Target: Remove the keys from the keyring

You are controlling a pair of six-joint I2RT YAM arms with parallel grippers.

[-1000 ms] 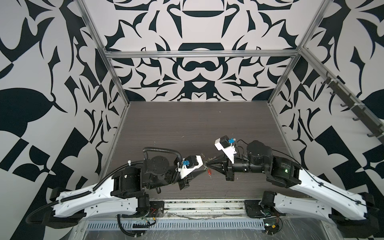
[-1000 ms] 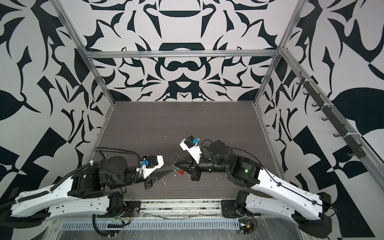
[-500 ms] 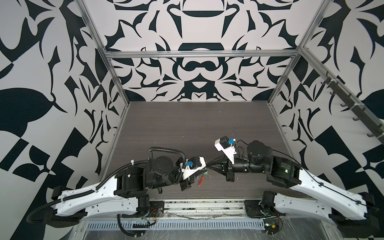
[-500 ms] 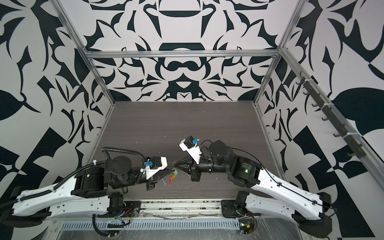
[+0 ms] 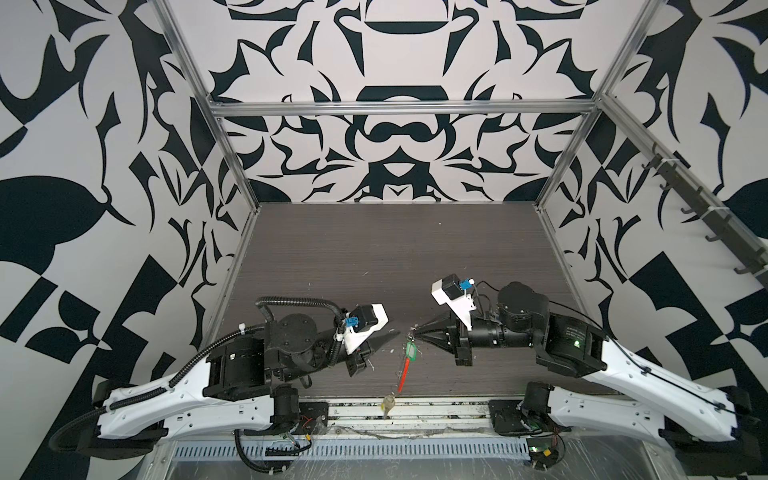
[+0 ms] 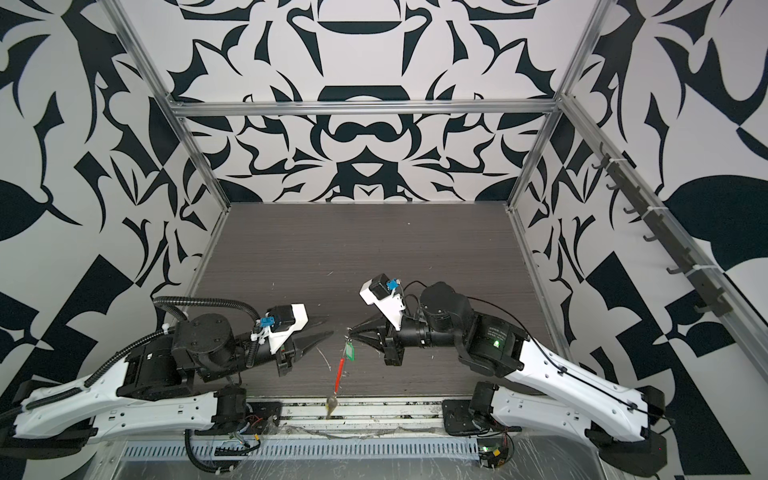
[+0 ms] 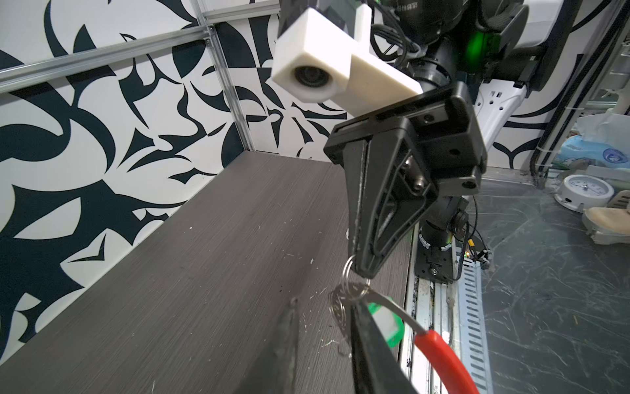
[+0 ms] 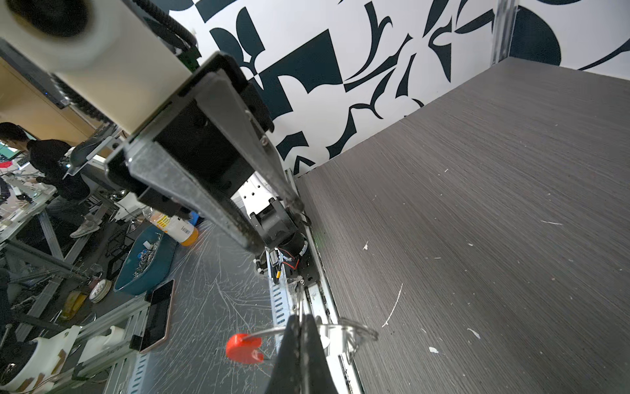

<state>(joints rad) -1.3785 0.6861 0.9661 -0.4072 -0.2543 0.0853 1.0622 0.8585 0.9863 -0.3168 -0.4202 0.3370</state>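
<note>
Left wrist view crops the keyring [image 7: 439,351] pinched in the closed right gripper [image 7: 363,269]; left gripper [image 7: 324,303] narrowly parted, empty.

Right gripper [image 5: 417,331] tips pinched to a point at the top of the keyring [image 5: 404,373], which hangs edge-on with a green tag [image 5: 410,352] up top and a blurred yellowish key [image 5: 388,402] at its low end over the front rail [image 5: 436,409]; left gripper [image 5: 395,333] is just beside it, not touching.
</note>
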